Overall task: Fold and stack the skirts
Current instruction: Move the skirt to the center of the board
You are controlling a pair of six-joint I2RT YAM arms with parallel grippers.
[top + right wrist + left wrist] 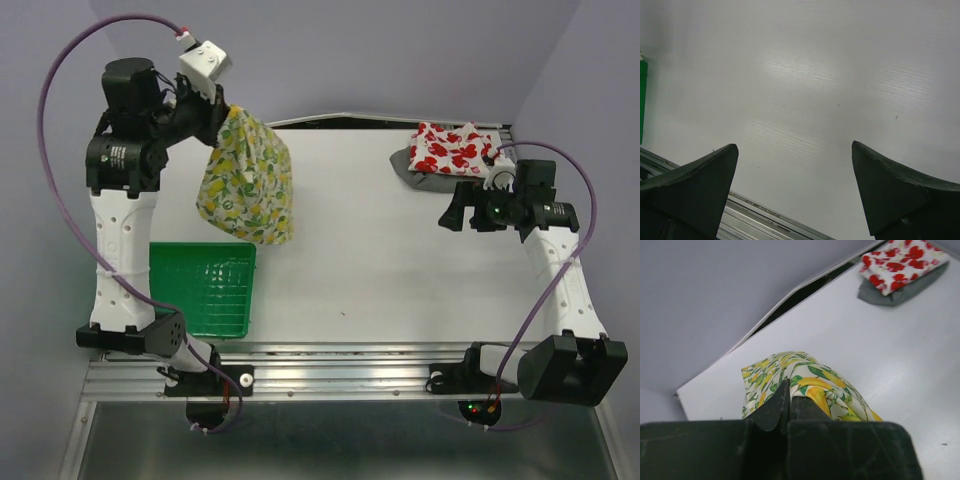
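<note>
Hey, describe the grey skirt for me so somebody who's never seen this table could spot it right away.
Start at the white table and go to its far right corner. Two folded skirts are stacked there; the grey skirt is the bottom one, peeking out under the red-print skirt. It is the only plain cloth; the lemon-print skirt hanging at the far left is patterned too.

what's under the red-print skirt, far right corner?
The grey skirt: only its edge shows beyond the red-print skirt. The rest is covered, so its fold cannot be judged.
</note>
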